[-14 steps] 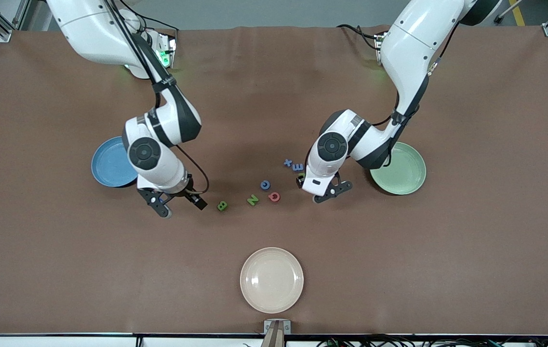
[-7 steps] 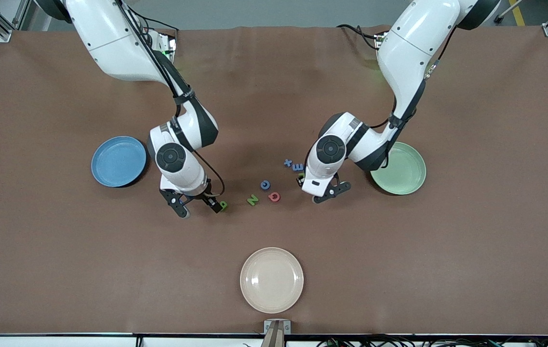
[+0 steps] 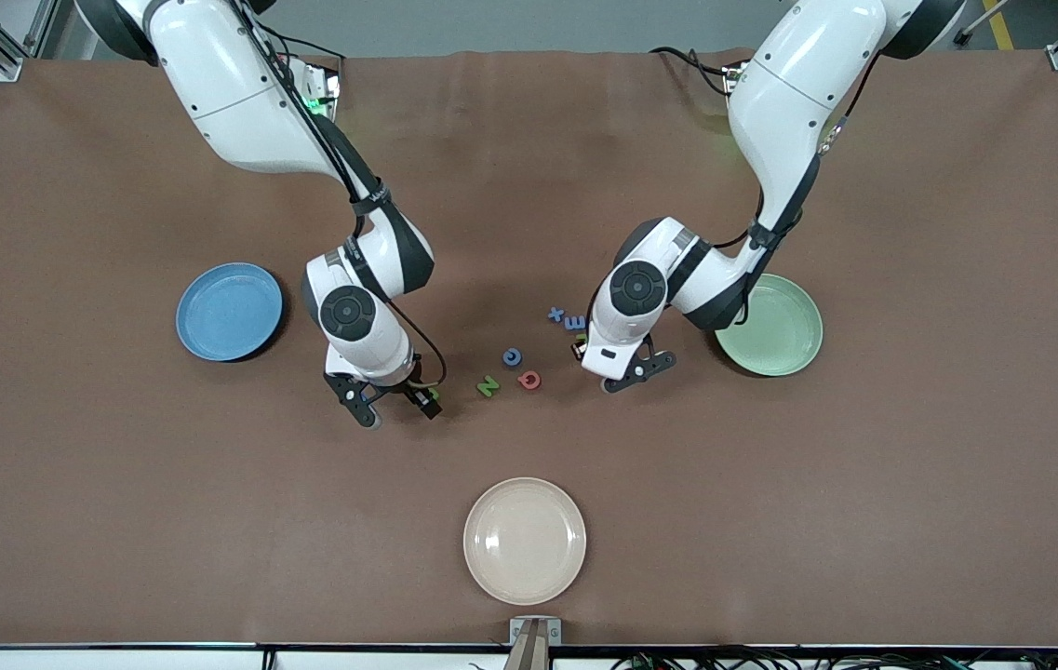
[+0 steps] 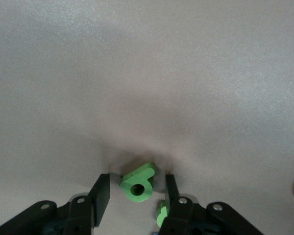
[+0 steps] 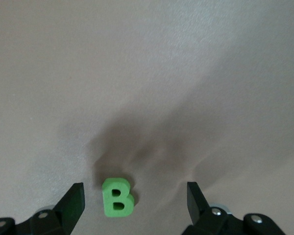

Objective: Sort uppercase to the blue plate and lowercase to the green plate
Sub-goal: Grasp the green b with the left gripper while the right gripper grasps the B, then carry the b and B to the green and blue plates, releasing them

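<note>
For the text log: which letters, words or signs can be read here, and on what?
"B": green foam B
"N": green foam N
"C": blue foam C
"Q": red foam Q
"x": blue foam x
"E": blue foam E, lying sideways
Not readable: green foam piece in the left wrist view.

bare table around cream plate (image 3: 525,541), letters N (image 3: 488,385), C (image 3: 512,356), Q (image 3: 529,380) seemingly crowding the centre between both arms

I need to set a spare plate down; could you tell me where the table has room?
Bare table borders the cream plate all round, up to the letter row. Crowded: between blue plate and green plate, where right gripper straddles the green B and left gripper brackets a green letter.
</note>
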`<action>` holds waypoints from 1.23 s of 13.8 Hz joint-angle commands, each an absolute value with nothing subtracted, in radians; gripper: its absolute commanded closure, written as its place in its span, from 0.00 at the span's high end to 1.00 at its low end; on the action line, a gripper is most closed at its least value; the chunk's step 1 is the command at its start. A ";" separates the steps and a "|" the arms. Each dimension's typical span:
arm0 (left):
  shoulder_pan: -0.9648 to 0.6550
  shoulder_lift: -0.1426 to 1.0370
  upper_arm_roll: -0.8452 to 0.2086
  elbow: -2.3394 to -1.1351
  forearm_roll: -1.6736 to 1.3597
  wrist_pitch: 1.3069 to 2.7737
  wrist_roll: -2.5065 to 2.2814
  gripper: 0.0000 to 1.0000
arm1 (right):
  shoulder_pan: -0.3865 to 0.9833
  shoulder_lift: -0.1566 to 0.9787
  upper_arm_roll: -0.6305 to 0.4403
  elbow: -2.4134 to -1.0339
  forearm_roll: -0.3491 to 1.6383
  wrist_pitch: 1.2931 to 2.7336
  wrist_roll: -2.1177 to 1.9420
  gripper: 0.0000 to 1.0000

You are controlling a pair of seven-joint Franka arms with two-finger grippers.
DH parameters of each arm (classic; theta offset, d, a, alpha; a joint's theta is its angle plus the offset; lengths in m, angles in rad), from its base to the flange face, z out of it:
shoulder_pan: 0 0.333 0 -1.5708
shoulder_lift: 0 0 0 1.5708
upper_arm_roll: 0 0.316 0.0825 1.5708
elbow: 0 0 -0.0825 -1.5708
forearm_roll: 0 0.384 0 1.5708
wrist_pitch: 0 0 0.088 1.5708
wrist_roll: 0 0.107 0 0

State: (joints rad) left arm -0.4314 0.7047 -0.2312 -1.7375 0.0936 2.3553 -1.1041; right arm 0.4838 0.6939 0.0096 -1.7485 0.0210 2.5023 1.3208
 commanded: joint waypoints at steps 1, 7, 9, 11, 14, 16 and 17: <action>-0.439 0.706 -0.227 -1.743 0.115 2.373 -1.132 0.47 | 0.506 0.719 -0.002 -1.713 0.009 2.500 1.353 0.88; -0.437 0.703 -0.227 -1.743 0.115 2.373 -1.166 0.26 | 0.511 0.736 -0.002 -1.692 0.009 2.496 1.350 0.70; -0.427 0.692 -0.227 -1.744 0.117 2.367 -1.164 0.21 | 0.509 0.739 -0.002 -1.689 0.009 2.496 1.350 0.64; -0.416 0.655 -0.229 -1.759 0.117 2.358 -1.154 0.20 | 0.509 0.739 -0.002 -1.689 0.009 2.493 1.348 0.55; -0.387 0.569 -0.230 -1.821 0.117 2.343 -1.132 0.17 | 0.509 0.739 -0.002 -1.689 0.008 2.491 1.347 0.32; -0.370 0.496 -0.230 -1.882 0.117 2.304 -1.066 0.17 | 0.509 0.739 -0.002 -1.689 0.006 2.490 1.344 0.18; -0.351 0.459 -0.232 -1.920 0.117 2.299 -1.034 0.17 | 0.508 0.739 -0.002 -1.689 0.006 2.485 1.339 0.15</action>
State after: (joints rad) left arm -0.3810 0.5741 -0.2287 -1.8018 0.0984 2.3138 -1.0811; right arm 0.4989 0.7160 0.0059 -1.7057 0.0184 2.4854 1.3274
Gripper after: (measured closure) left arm 0.696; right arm 0.722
